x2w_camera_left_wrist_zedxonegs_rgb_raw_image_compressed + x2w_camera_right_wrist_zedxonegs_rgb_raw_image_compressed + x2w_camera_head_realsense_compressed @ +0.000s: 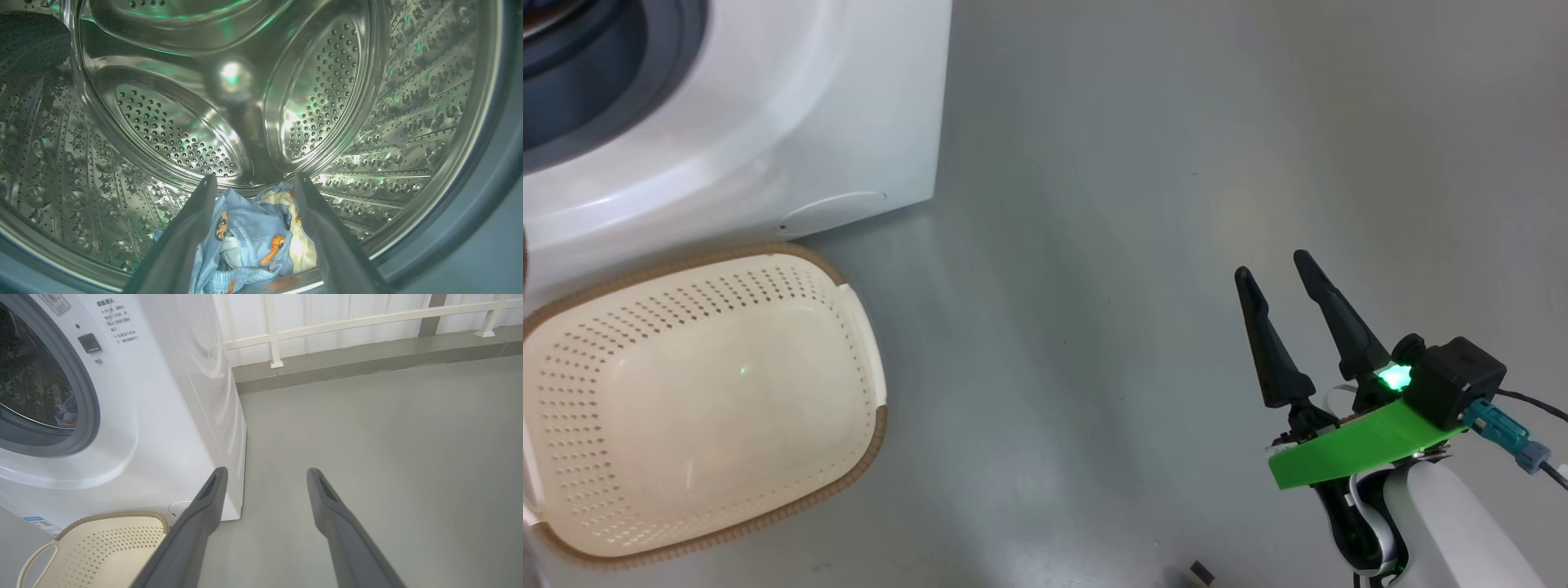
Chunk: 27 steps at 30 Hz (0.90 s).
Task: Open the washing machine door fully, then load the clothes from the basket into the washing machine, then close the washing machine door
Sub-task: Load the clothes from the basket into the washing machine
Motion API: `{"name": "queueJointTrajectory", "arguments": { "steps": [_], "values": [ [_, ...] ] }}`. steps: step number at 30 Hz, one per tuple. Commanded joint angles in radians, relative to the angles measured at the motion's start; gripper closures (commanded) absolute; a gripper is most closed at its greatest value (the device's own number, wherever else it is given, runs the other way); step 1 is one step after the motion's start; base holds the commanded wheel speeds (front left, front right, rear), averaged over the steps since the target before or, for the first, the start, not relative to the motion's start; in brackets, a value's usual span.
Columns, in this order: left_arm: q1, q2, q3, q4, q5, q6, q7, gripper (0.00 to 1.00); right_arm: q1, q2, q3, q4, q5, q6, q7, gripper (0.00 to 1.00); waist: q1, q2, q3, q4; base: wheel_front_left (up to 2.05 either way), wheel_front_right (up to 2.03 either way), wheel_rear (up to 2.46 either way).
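The white washing machine (768,122) stands at the upper left, its port uncovered; the washing machine door is out of view. My left gripper (255,178) reaches inside the steel drum (163,130) with its fingers spread open. The clothes (249,232), light blue with orange figures, lie loose on the drum's bottom near the front lip, below and between those fingers. In the right wrist view the clothes (67,414) show through the port. The cream basket (874,425) sits on the floor before the machine with nothing in it. My right gripper (1272,265) hovers open over bare floor, far right of the basket.
Grey floor stretches to the right of the washing machine (163,416). A white railing (273,335) on a low kerb runs along the back. The basket (102,547) stands close against the machine's lower front, left of my right gripper (266,471).
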Motion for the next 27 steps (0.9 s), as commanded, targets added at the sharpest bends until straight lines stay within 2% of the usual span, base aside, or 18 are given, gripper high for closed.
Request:
{"name": "queueJointTrajectory", "arguments": {
  "steps": [1,6,13,27],
  "values": [
    [0.033,0.031,0.028,-0.035,-0.012,0.011,-0.006,0.0,0.003,-0.018,0.011,-0.019,0.002,0.004,-0.008,0.0,0.0,-0.0001,-0.015,0.013,0.0,0.0,0.0],
    [0.08,0.009,0.034,-0.058,-0.011,0.006,-0.006,0.0,0.005,-0.025,0.006,-0.02,0.0,0.004,-0.008,0.0,0.0,-0.0001,-0.036,0.028,0.0,0.0,0.0],
    [0.178,-0.054,0.063,-0.124,-0.02,0.009,-0.006,0.0,0.01,-0.036,-0.019,-0.022,-0.006,0.004,-0.008,0.0,0.0,-0.0001,-0.071,0.076,0.0,0.0,0.0],
    [0.478,-0.139,0.095,-0.279,0.016,-0.015,-0.006,0.0,0.058,-0.093,-0.029,-0.009,-0.018,0.004,-0.008,0.0,0.0,-0.0001,-0.206,0.16,0.0,0.0,0.0]
  ]
}}
